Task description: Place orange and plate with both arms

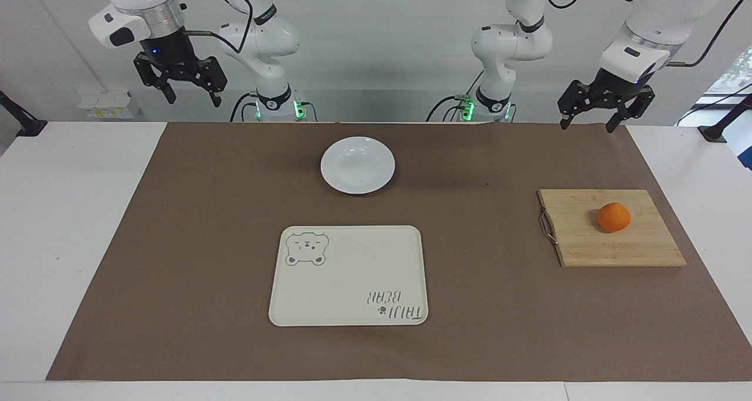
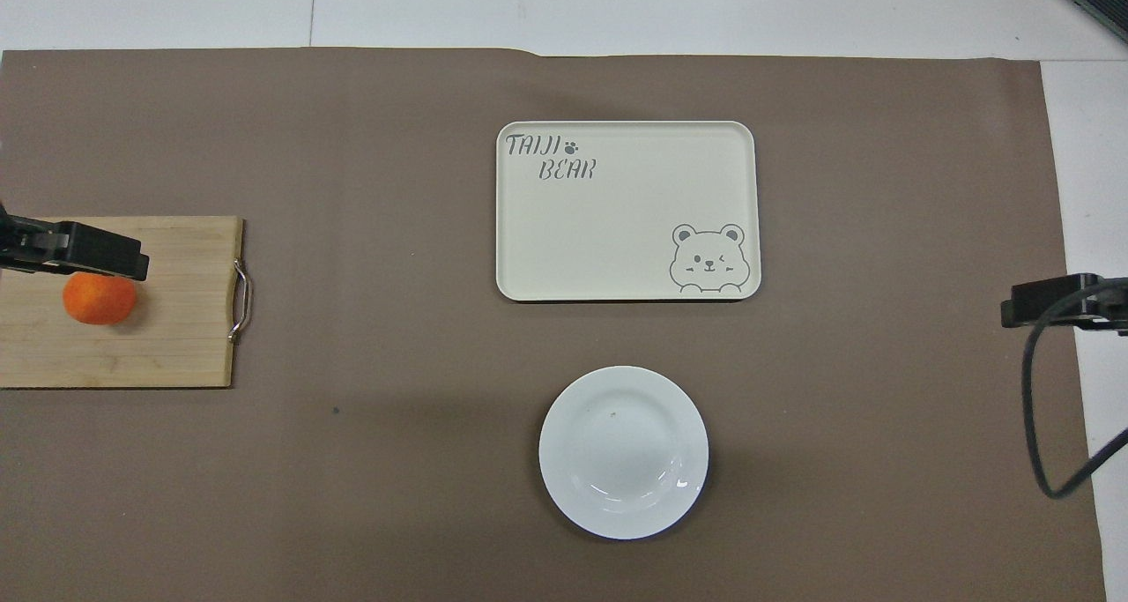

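The orange [image 1: 614, 217] lies on a wooden cutting board [image 1: 611, 248] toward the left arm's end of the table; it also shows in the overhead view [image 2: 99, 300]. The white plate [image 1: 357, 165] sits mid-table near the robots and also shows in the overhead view [image 2: 623, 452]. My left gripper [image 1: 587, 125] hangs open and empty, high in the air above the board. In the overhead view one of its fingers [image 2: 88, 254] overlaps the orange's edge. My right gripper [image 1: 195, 100] hangs open and empty, high over the right arm's end of the table.
A cream rectangular tray [image 1: 349, 275] with a bear drawing lies farther from the robots than the plate; it also shows in the overhead view [image 2: 617, 214]. A brown mat [image 1: 176, 242] covers the table. The board has a metal handle [image 1: 546, 225] on its plate-side edge.
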### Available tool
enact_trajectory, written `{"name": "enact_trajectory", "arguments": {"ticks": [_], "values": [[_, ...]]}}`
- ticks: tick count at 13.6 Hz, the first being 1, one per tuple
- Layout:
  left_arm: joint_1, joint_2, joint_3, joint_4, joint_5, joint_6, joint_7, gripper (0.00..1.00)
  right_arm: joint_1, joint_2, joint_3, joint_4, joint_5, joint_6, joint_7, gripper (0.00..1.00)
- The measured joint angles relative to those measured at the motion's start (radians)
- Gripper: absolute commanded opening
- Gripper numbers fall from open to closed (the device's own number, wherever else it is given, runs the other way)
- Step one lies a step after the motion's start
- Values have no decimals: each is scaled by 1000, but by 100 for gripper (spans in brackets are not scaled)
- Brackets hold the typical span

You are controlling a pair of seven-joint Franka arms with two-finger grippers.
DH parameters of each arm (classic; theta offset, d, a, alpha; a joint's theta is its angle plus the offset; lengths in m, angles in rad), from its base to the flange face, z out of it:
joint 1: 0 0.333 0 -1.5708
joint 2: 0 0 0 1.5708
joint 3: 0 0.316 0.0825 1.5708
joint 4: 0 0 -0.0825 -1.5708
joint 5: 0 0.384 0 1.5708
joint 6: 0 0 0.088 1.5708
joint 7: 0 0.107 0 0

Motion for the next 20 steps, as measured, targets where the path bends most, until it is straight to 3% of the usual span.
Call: {"name": "enact_trajectory", "arguments": {"ticks": [12, 17, 20], "values": [[55, -26, 2, -92, 0, 63, 68, 100, 0, 0, -3, -6, 2, 2, 0, 100], [137, -25, 2, -214, 0, 211, 155, 100, 0, 0, -3, -18, 32, 6, 0, 100], [199, -18, 3, -328, 0, 356, 246, 100, 3, 2, 3, -75, 114, 98, 0, 100]]}}
